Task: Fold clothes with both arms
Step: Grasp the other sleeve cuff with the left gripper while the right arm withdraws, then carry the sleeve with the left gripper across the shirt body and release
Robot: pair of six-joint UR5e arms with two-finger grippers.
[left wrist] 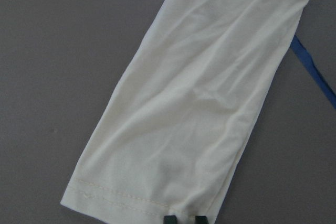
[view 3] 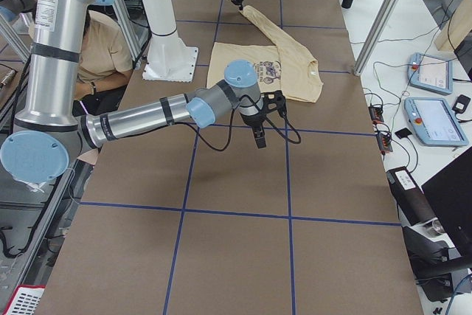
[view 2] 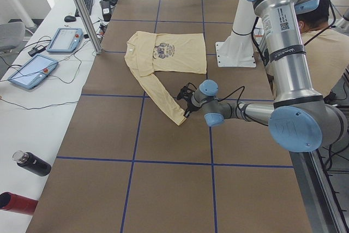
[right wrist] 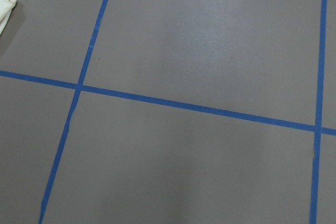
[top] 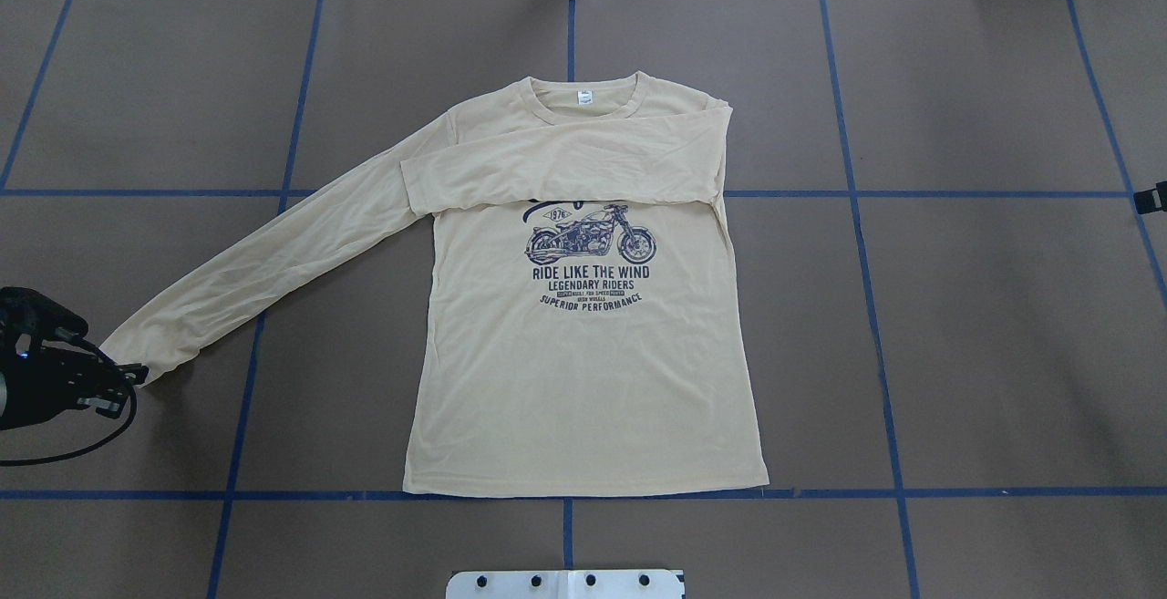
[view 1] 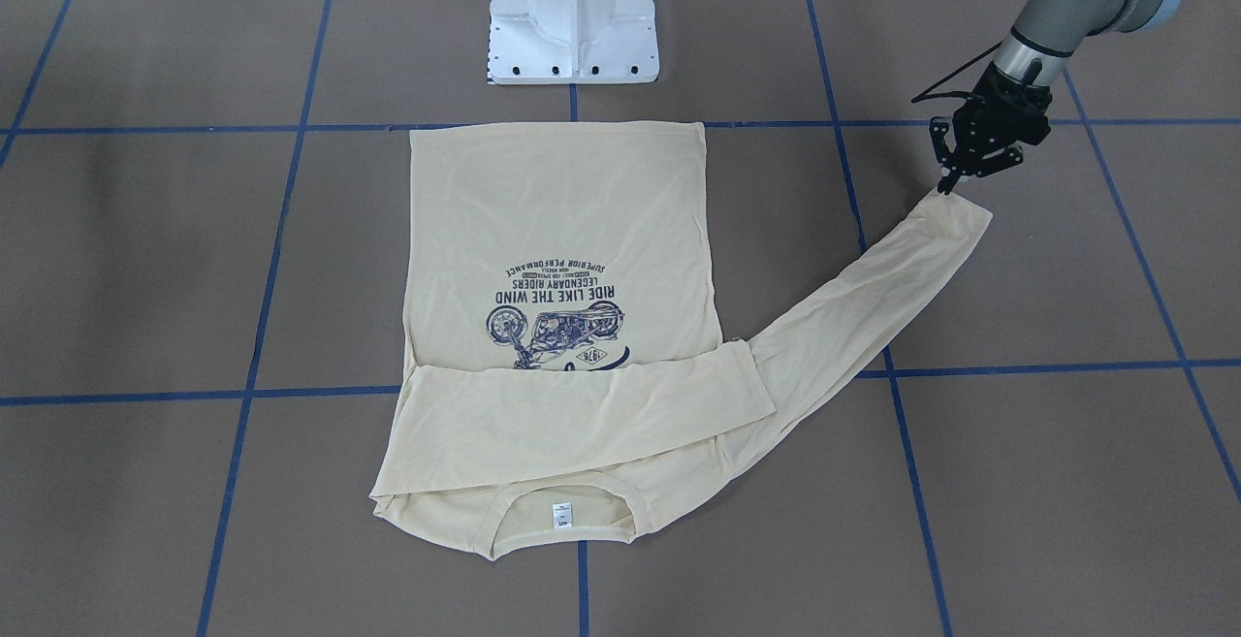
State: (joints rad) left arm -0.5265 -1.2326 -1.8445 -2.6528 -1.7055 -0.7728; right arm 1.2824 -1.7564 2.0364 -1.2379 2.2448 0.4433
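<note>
Cream T-shirt, printed "RIDE LIKE THE WIND", "LEGENDARY RIDERS", lies on a brown, blue-taped table. Its cuff is pinched by the left gripper; whether the right gripper has its fingers apart, I cannot tell.

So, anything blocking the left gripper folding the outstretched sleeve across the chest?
Nothing visible: the left gripper is at the cuff of the pale cream-yellow long-sleeved shirt; only brown table separates sleeve and chest.

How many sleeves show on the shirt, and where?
2. One sleeve lies folded across the shirt chest. The outstretched sleeve runs out sideways, its cuff pinched by the left gripper. None hidden.
</note>
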